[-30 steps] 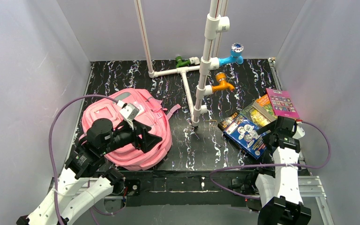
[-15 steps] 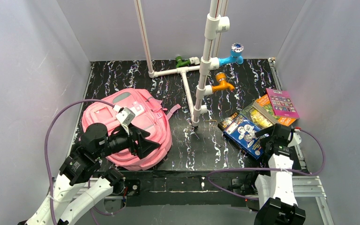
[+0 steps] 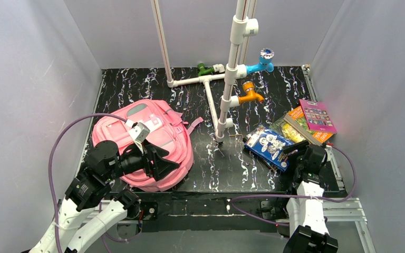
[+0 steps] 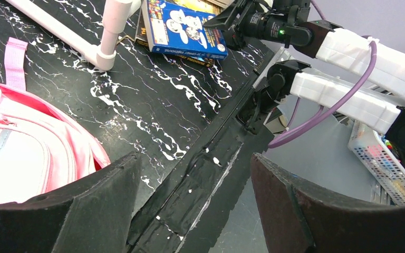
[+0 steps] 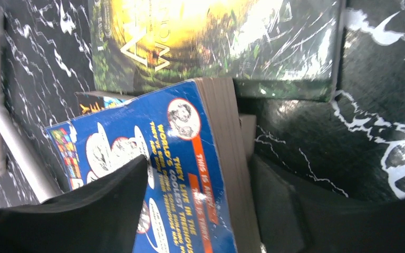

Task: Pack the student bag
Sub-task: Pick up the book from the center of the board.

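Student bag (image 3: 153, 132) flat at lower left of the overhead view, ready for loading. Above its lower right edge, left gripper (image 4: 194, 158) wide open, empty. At lower right, right gripper (image 5: 198, 163) straddling blue book (image 3: 266, 146) by its edge, presumably for lifting; not yet clamped, impossible to tell whether closing.

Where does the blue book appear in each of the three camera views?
Top external: the blue book lies right of centre, in the lower half.
Left wrist: at the top edge, near the middle.
Right wrist: lower middle, seen large.
Shared landmark: the white pipe frame.
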